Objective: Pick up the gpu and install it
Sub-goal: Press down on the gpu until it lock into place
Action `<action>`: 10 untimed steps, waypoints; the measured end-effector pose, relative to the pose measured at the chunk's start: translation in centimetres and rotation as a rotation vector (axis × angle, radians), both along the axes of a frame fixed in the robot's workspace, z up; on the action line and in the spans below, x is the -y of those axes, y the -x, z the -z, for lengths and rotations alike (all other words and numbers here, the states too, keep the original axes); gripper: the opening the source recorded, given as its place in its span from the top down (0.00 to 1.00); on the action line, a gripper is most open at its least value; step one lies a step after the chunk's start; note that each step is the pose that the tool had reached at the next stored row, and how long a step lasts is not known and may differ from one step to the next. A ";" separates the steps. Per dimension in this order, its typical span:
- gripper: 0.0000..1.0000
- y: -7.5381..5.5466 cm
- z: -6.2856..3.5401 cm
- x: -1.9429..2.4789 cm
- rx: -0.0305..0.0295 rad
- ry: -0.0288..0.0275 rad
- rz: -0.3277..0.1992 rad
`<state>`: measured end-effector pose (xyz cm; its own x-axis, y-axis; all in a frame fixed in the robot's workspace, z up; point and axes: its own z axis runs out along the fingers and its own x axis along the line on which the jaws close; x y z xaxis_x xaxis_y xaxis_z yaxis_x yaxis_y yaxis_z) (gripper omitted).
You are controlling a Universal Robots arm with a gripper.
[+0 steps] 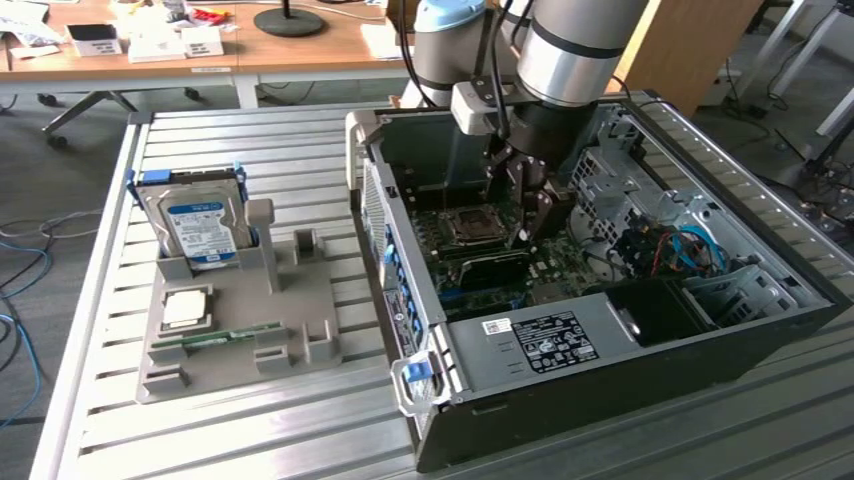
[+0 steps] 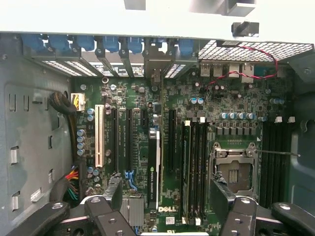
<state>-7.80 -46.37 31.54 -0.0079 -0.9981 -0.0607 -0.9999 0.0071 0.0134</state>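
Gpu (image 2: 154, 167) is standing on edge in a slot on the motherboard (image 2: 197, 113). Gripper (image 2: 167, 216) is hanging above it, jaws spread wide, holding nothing.

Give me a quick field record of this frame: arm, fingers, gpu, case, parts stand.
arm: reaching down into the open computer case
fingers: open, holding nothing, above the motherboard
gpu: standing on edge in a motherboard slot, between the fingers
cpu socket: empty, beside the memory slots
parts stand: grey holder on the slatted table, at the exterior view's left of the case
on stand: hard drive with blue label, upright; a cpu lying flat; green memory stick
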 end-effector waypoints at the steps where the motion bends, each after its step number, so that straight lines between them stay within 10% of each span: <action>1: 0.20 0.0 0.00 0.00 0.0000 0.0000 0.000; 10: 0.45 0.0 0.00 0.00 0.0000 0.0000 0.000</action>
